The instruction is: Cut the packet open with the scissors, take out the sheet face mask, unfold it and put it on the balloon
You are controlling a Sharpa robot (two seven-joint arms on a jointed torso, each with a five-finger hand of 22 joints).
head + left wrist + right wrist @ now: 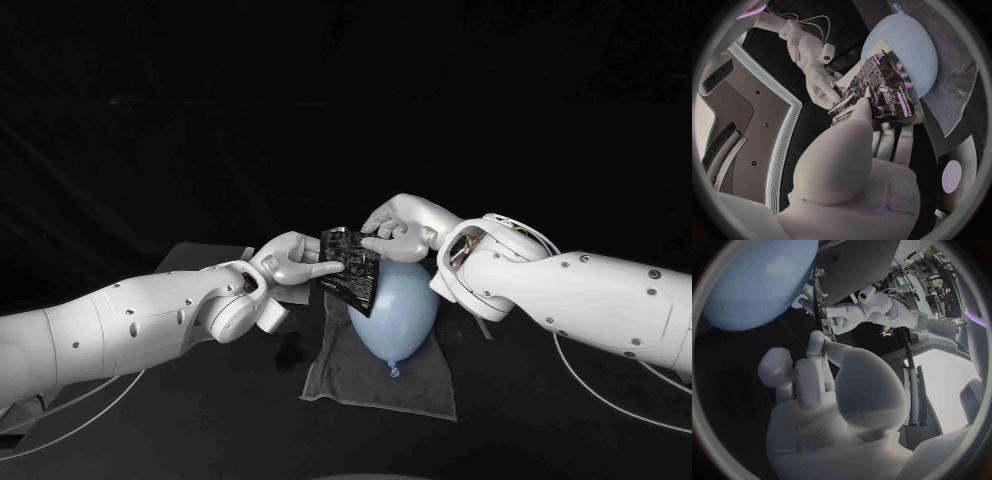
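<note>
While both hands share the packet, it hangs upright at frame centre in head view, overlapping the upper end of the balloon; contact btwn the two not clear. Balloon lies knot toward frame bottom on a grey cloth on the black bench. L hand pinches the packet's left edge, thumb on the printed face. R hand pinches the upper right corner from above. Judgement: the two-sided hold pulls the foil taut and clear of the bench, so the top can be opened or the mask drawn out w/o the packet folding; working right over the balloon shortens the later carry. Can't tell if the top edge is cut yet. L wrist view adds what head view lacks: printed face seen flat-on, L thumb pressed on its near edge, L fingers backing it from behind, R fingertips on the opposite edge. R wrist view adds the packet edge-on, a thin dark strip, w/ R fingers closed on it and the L hand beyond.
</note>
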